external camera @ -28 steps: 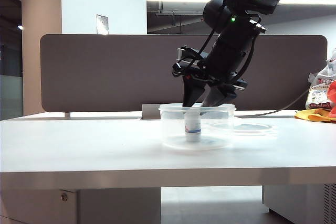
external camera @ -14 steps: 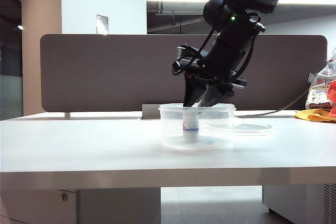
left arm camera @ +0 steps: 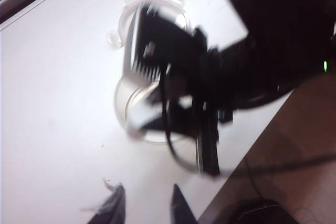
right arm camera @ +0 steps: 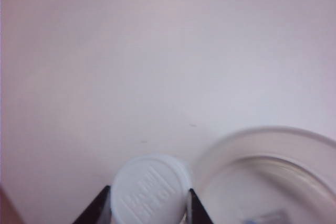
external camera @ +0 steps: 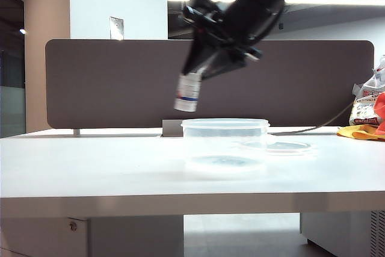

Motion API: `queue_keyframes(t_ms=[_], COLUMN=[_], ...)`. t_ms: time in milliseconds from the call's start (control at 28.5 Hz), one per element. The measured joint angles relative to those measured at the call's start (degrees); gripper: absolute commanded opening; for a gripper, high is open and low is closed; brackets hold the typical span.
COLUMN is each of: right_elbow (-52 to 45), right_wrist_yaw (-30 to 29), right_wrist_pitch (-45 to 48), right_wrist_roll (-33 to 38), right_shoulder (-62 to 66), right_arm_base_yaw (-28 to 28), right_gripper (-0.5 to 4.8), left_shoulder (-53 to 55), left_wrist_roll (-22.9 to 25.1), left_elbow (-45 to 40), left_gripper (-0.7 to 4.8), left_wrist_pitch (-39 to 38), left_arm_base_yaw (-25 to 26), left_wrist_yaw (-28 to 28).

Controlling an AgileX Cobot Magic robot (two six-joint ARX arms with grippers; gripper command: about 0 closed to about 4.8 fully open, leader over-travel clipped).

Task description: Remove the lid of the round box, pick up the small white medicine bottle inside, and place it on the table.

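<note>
Holding the small white medicine bottle (external camera: 187,92) by its cap end, the right gripper (external camera: 194,71) hangs high over the bench (external camera: 90,167), to the left of the round box (external camera: 225,138) and well above its rim. In the right wrist view the gripper's two fingers sit closed on either side of the white cap (right arm camera: 150,190), bare bench beneath and the box's rim just beside. The bottle hangs tilted, base lowest.

Risks, nearest first:
- Grip is on the cap only; a fast swing could twist the bottle between the fingers or shake it loose, and from this height it would bounce or roll.
- Lowering too close to the box could clip the rim and shove the light tub.
- Set down tilted, the narrow bottle would likely topple on release.

Farther back, the lid (external camera: 278,145) lies flat on the bench, right of the box, clear of the path. The left gripper (left arm camera: 144,208) waits apart, fingers part-spread and holding nothing, looking down on the box and the right arm.
</note>
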Motion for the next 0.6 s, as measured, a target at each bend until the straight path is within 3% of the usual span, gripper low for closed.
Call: queue_keyframes(t_ms=[105,281,597], right_elbow=[0.0,0.0,-0.3], right_wrist_yaw=[0.0,3.7,4.0], right_wrist_pitch=[0.0,-0.1,-6.0], right_wrist_roll=[-0.4,-2.1,-2.2], right_shoulder=[0.0,0.2,7.6], right_arm_base_yaw=[4.5,7.9,8.3], right_gripper=[1.10,1.07,1.08], left_shoulder=[0.0,0.0,0.0], left_wrist_roll=[0.2,0.6,1.6], left_elbow=[0.0,0.0,0.0], left_gripper=[1.15,1.15,1.15], left_wrist_pitch=[0.0,-1.3,-2.2], left_arm_base_yaw=[0.0,0.0,0.0], left_wrist_yaw=[-0.7,-3.5,-3.8])
